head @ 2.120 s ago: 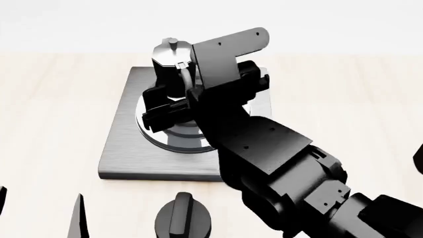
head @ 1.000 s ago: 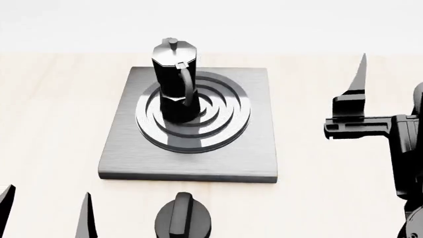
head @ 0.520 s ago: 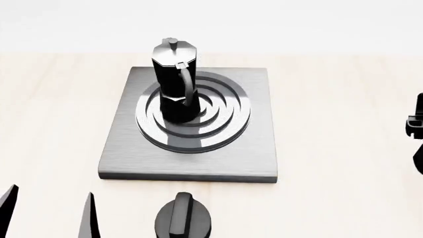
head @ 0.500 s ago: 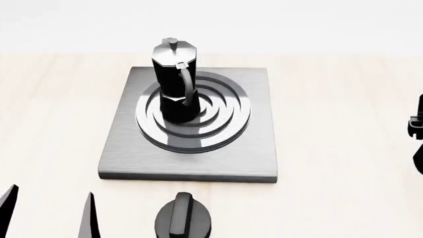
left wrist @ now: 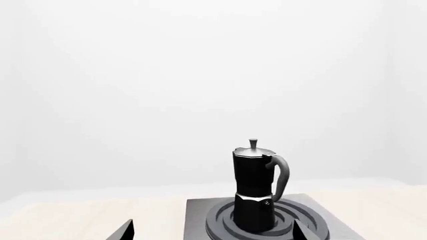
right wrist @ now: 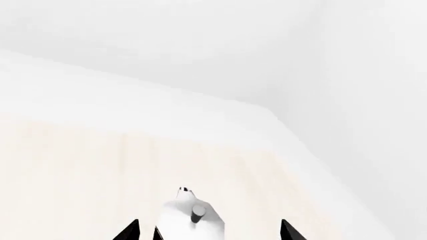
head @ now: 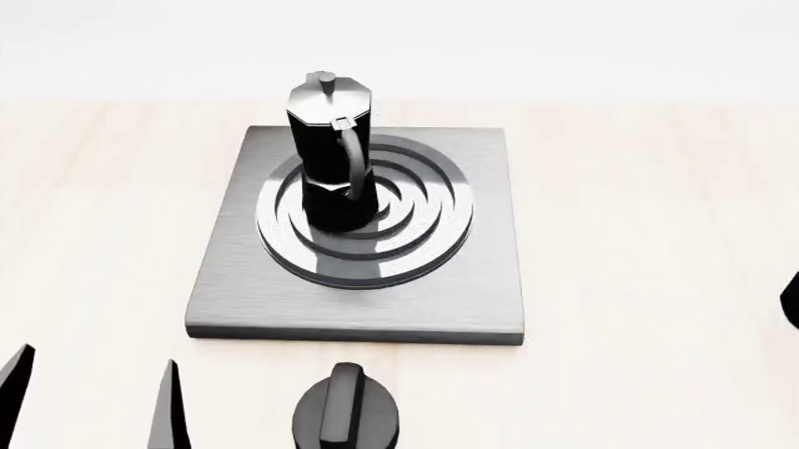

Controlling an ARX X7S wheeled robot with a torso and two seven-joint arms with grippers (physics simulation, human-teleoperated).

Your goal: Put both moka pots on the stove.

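One moka pot stands upright on the ring burner in the middle of the stove, with nothing holding it. The left wrist view shows that moka pot on the stove ahead of my open left gripper. In the head view, my left gripper shows only as two fingertips at the near left, short of the slab. A second moka pot appears in the right wrist view as a silvery lid with a small knob. My right gripper is open with its fingertips either side of that lid, not touching it.
A black round dial knob sits on the light wooden table just in front of the stove's near edge. A black bit of the second moka pot shows at the right edge of the head view.
My right arm let go of the pot on the burner, drew back to the right and left the head view entirely. The pot stays upright. The left fingertips barely shifted.
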